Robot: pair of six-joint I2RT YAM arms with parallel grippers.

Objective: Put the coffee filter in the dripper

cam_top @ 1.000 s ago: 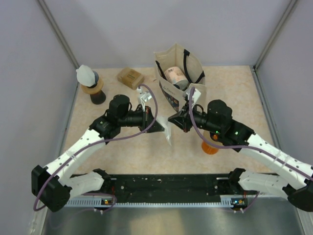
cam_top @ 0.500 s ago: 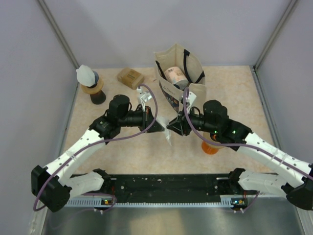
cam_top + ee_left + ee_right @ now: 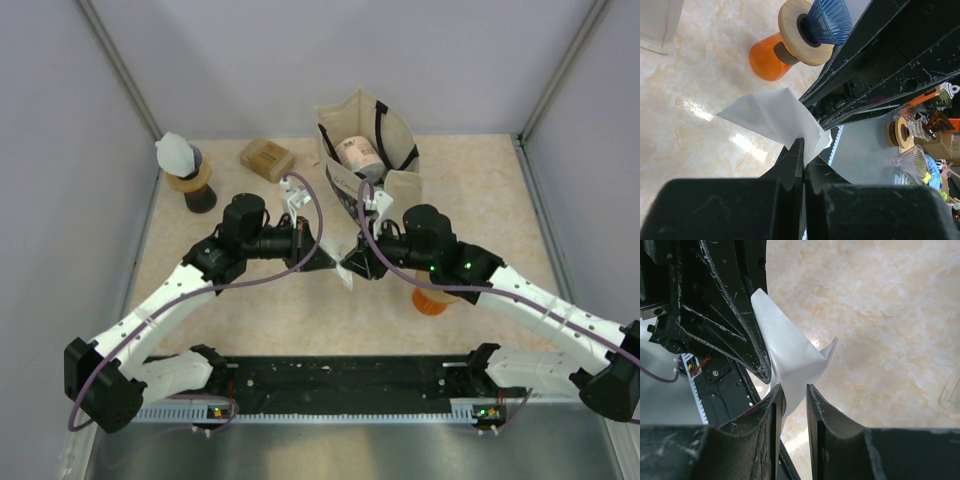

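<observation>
**A:** From above, what has moved?

**B:** The right arm has swung in leftward. Its right claw now meets the left claw above the middle of the beige marbled desk. The left arm has not shifted. A folded white paper coffee filter hangs between the two claws, clear of the desk. The blue ribbed dripper, on its orange base, stands just behind the right forearm and is mostly hidden by it.

**A:** And the left wrist view?

**B:** The left claw is pressed together and pinches one corner of the filter. The paper fans out beyond the claw as a flat wedge. Past it stands the dripper, seated in a wooden collar with nothing in its cone.

**A:** The right wrist view?

**B:** The right claw has parted slightly. The filter's free edge sits in the gap between its fingers, and they don't look clamped on it. The left claw's black fingers are close alongside.

**A:** What does that mean for the task?

**B:** It looks like a two-handed move to spread the filter open or pass it across. The filter is not yet in the dripper.
</observation>
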